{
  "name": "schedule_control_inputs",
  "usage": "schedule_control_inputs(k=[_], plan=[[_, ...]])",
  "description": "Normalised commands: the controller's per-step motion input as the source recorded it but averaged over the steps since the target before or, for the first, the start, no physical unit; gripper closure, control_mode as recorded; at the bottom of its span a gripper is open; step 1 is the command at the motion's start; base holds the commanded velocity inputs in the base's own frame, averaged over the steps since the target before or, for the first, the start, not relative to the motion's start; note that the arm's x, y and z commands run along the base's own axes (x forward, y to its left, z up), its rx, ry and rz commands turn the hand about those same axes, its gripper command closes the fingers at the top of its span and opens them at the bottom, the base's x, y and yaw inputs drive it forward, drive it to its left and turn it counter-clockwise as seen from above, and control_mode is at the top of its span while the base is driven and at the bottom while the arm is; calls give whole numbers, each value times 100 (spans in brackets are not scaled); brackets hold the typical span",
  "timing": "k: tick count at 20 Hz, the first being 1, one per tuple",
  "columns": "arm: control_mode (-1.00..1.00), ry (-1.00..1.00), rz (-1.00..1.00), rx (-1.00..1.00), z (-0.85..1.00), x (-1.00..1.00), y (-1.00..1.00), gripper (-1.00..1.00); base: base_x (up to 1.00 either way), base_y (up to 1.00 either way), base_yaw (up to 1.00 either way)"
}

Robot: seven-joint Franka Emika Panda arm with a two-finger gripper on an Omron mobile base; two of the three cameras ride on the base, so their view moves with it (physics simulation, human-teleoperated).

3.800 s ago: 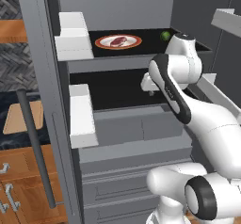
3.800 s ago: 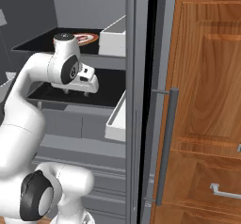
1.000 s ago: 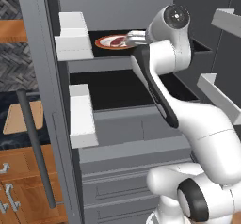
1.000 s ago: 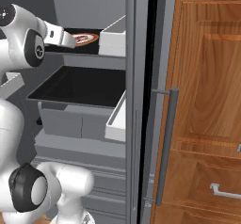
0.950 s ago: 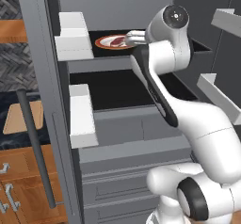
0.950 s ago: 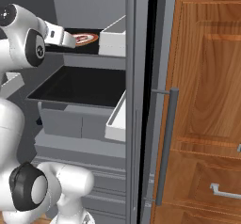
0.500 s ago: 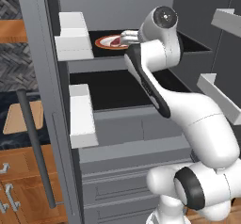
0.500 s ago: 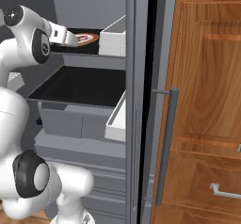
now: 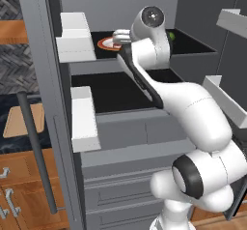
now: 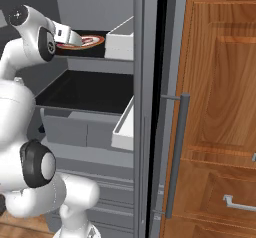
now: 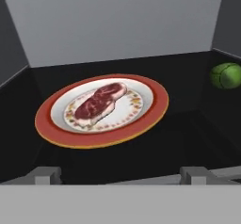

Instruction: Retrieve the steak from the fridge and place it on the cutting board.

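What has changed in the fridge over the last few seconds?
The arm rose from the lower shelf to the top one and pushed in toward the plate; the gripper is now open just short of the plate's rim, holding nothing. The steak stayed on the plate, the green ball to its right, the fridge door open.

1. Light is even and soft everywhere, with no visible lamp or strong glare.
2. The fridge (image 9: 43, 103) interior reads dim; its black shelves swallow detail.
3. The steak (image 11: 100, 102) and its plate (image 11: 150, 112) are clear but slightly soft, with faint shading beneath the rim.
4. The white arm shows gentle shading, no hard shadows.
5. All views look coarse and low in resolution; edges stay straight.
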Motion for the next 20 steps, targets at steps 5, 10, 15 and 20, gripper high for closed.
schedule_control_inputs(k=[5, 10, 15, 20], plan=[[-100, 6, 0, 0, 0, 56, 0, -100, 0, 0, 0], [-100, 5, 0, 0, -1, 49, 2, -100, 0, 0, 0], [-100, 9, 0, 0, -5, 48, 2, -100, 0, 0, 0], [-100, 10, 0, 0, -9, 44, 12, -100, 0, 0, 0]])
